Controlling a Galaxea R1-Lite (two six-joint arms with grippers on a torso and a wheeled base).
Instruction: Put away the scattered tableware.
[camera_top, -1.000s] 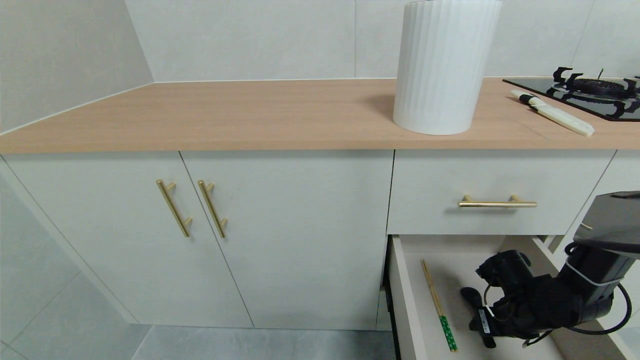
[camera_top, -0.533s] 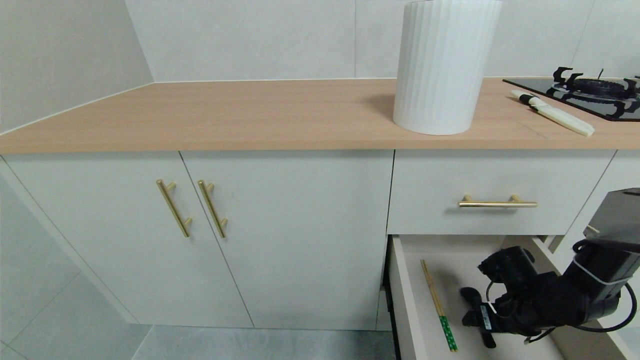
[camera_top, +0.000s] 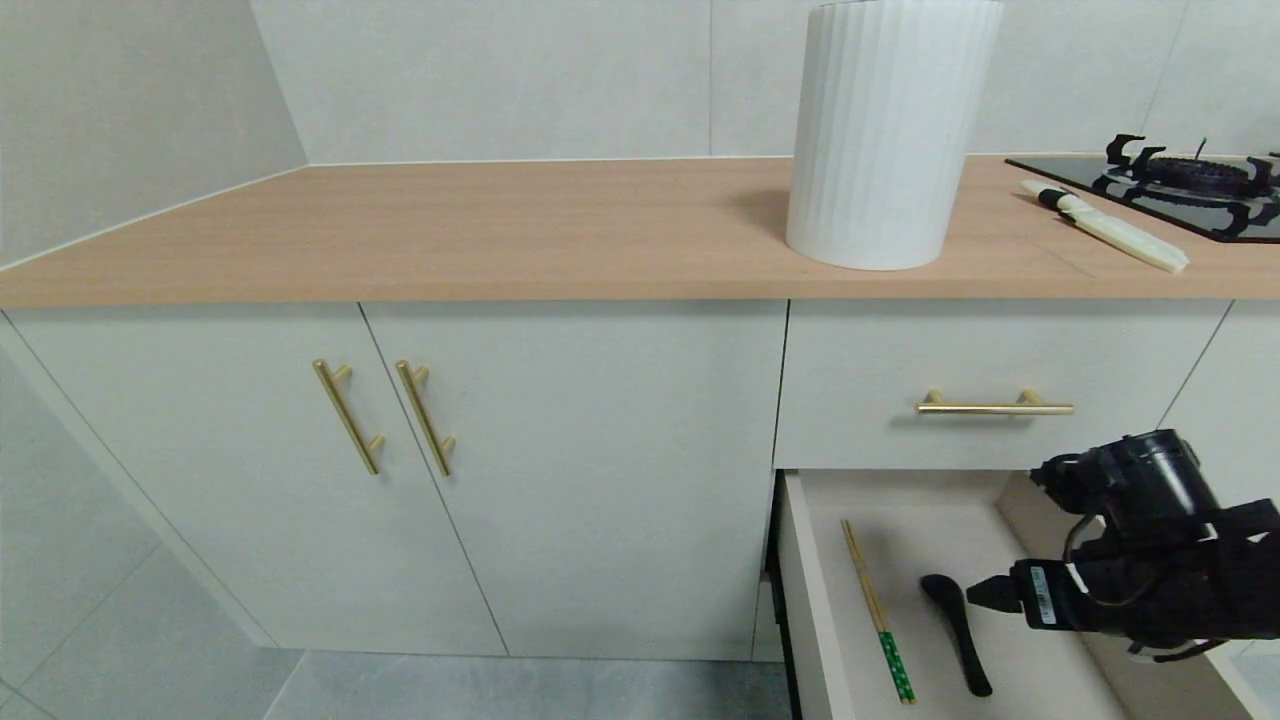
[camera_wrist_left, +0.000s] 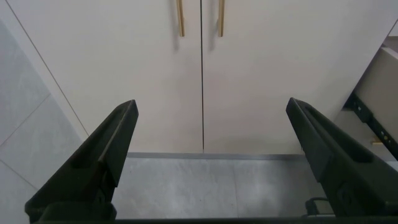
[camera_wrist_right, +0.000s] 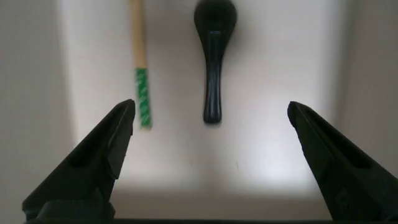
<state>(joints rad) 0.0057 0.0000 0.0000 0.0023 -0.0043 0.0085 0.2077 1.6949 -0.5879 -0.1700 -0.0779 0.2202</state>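
A black spoon (camera_top: 957, 628) lies flat in the open lower drawer (camera_top: 815, 600), beside a pair of wooden chopsticks (camera_top: 877, 612) with green ends. My right gripper (camera_top: 985, 594) hovers over the drawer's right side, open and empty, just right of the spoon. Its wrist view looks down on the spoon (camera_wrist_right: 212, 56) and chopsticks (camera_wrist_right: 141, 68) between wide-apart fingers (camera_wrist_right: 93, 162). On the counter near the stove lies a cream cloth wrap with a black band. My left gripper (camera_wrist_left: 208, 168) is open, low in front of the cabinet doors (camera_wrist_left: 200, 74).
A tall white ribbed container (camera_top: 880, 130) stands on the wooden counter (camera_top: 450, 225). A black gas hob (camera_top: 1185, 185) sits at the far right. The upper drawer with a gold handle (camera_top: 995, 407) is shut above the open one. Grey floor tiles (camera_top: 120, 660) lie below left.
My right gripper has pulled back to the right and risen, leaving the black spoon lying in the drawer. The chopsticks have not moved.
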